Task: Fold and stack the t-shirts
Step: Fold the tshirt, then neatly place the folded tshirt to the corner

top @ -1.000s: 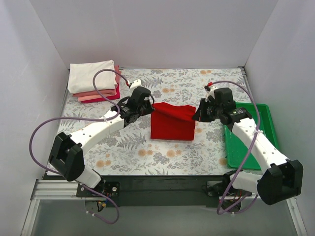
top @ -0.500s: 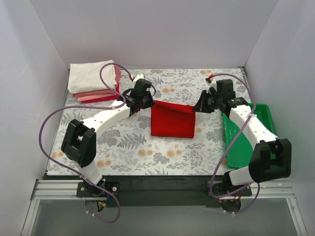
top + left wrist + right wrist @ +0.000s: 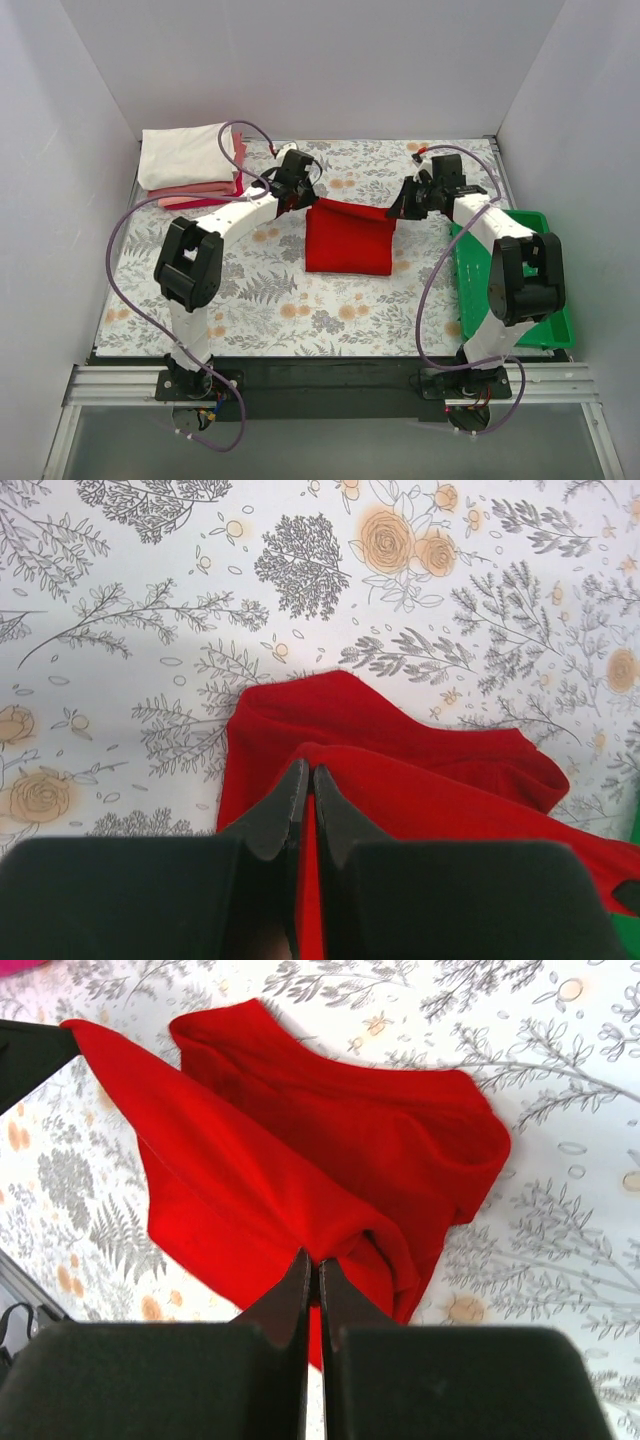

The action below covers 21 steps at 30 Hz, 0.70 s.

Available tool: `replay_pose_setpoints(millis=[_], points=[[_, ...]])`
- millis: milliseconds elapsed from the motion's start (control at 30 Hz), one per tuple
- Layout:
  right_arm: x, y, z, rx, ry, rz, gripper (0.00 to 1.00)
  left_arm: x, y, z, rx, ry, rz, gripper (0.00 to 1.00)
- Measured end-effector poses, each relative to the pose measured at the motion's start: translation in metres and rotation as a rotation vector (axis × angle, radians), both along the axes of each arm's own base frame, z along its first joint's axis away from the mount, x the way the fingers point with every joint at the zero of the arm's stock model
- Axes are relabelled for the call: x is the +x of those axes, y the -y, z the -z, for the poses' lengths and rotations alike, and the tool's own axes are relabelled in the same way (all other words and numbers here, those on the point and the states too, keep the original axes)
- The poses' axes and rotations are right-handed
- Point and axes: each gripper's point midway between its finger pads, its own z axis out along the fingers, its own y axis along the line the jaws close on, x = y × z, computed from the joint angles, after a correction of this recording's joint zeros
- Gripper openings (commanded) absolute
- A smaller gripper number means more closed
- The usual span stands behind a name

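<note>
I am counting four t-shirts in all. One, the red t-shirt, is hanging between my two grippers, the left gripper and the right gripper. Three more are lying in one stack out beyond the left fingers: a white t-shirt on top, a salmon pink t-shirt under it and a crimson t-shirt lowest. I am also counting one green tray, lying outward of the right fingers, and two arms.

A lab test cell: white panel walls enclose a flower-patterned table.
</note>
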Motion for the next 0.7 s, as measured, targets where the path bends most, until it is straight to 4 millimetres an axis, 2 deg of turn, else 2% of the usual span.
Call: replay_pose_setpoints(millis=[33, 67, 100, 133, 200, 233, 267, 333, 533, 600, 700], points=[[0.004, 0.0, 0.004, -0.002, -0.005, 0.003, 0.01, 0.004, 0.0, 0.004, 0.004, -0.004, -0.003, 0.0], [0.007, 0.0, 0.008, -0.006, -0.011, 0.005, 0.01, 0.009, 0.001, 0.007, 0.006, -0.006, -0.005, 0.11], [0.01, 0.0, 0.013, -0.009, -0.019, 0.006, 0.09, 0.012, 0.001, 0.012, 0.014, -0.014, -0.005, 0.21], [0.013, 0.0, 0.017, -0.012, -0.026, 0.005, 0.4, 0.016, 0.001, 0.016, 0.023, -0.019, -0.007, 0.3], [0.02, 0.001, 0.025, -0.014, -0.042, 0.01, 0.7, 0.025, 0.001, 0.018, 0.033, -0.023, -0.017, 0.63], [0.025, 0.001, 0.029, -0.016, -0.048, 0.012, 0.98, 0.028, -0.002, 0.026, 0.046, -0.04, -0.024, 0.74], [0.031, 0.002, 0.031, -0.016, -0.05, 0.015, 0.98, 0.033, -0.003, 0.026, 0.049, -0.045, -0.034, 0.8], [0.039, 0.002, 0.033, -0.016, -0.039, 0.003, 0.98, 0.037, -0.003, 0.028, 0.051, -0.052, -0.043, 0.83], [0.042, 0.001, 0.021, 0.005, -0.014, -0.007, 0.98, 0.027, -0.007, 0.03, 0.044, -0.088, -0.036, 0.85], [0.037, 0.002, 0.013, 0.008, 0.01, -0.008, 0.98, 0.016, -0.007, 0.035, 0.031, -0.111, -0.014, 0.85], [0.016, 0.005, 0.004, 0.009, 0.03, -0.009, 0.98, -0.004, -0.008, 0.044, 0.02, -0.155, 0.024, 0.85]])
